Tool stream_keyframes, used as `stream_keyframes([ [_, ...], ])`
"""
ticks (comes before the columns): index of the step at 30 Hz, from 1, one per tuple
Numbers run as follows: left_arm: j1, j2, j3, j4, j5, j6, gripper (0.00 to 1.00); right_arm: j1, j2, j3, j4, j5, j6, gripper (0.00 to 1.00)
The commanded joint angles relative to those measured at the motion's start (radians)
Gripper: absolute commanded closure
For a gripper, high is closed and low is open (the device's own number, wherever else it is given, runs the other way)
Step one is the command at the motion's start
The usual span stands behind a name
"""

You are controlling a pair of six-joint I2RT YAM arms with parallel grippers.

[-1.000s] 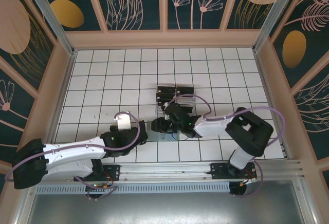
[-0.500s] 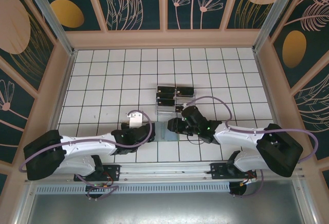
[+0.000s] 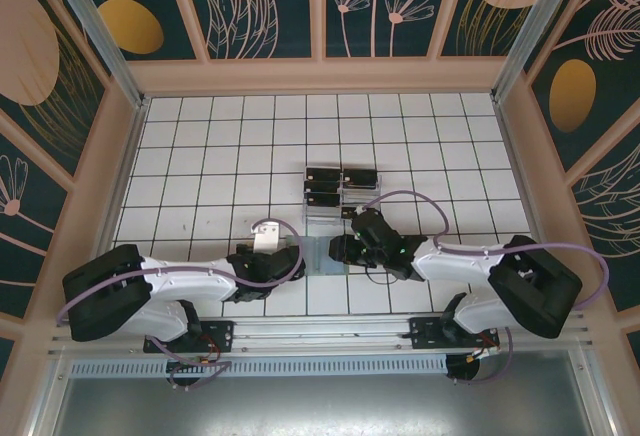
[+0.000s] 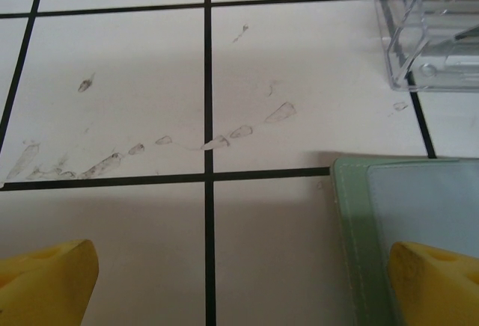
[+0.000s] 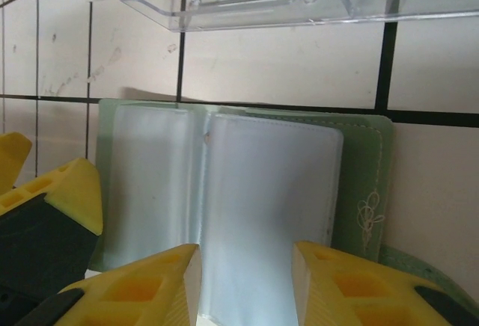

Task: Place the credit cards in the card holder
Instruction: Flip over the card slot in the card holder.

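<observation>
The credit cards [image 3: 322, 176] sit in a clear acrylic rack [image 5: 247, 1] just behind the green card holder [image 5: 363, 191], which lies open on the tiled table [image 4: 112, 57]. The left gripper [image 4: 239, 288] is spread wide at the holder's left edge. The right gripper [image 5: 243, 262] is partly parted over its clear sleeves, holding nothing.

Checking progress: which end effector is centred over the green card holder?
The right end effector: the card holder lies between its fingers; the left end effector sits at its corner.

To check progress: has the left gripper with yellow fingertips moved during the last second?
Yes. In the top view the left gripper has shifted right, nearer the pale green card holder, judged against the fixed clear plastic stand.
</observation>
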Motion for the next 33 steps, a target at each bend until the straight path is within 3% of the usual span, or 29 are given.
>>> stream_keyframes([
  [1,0.006,0.009,-0.024,0.019,0.003,-0.025,0.02,-0.003,0.023,-0.016,0.025,0.020,-0.019,0.63],
  [33,0.006,0.049,-0.076,0.103,0.032,-0.046,0.02,0.023,0.177,0.087,0.152,-0.109,-0.006,0.63],
])
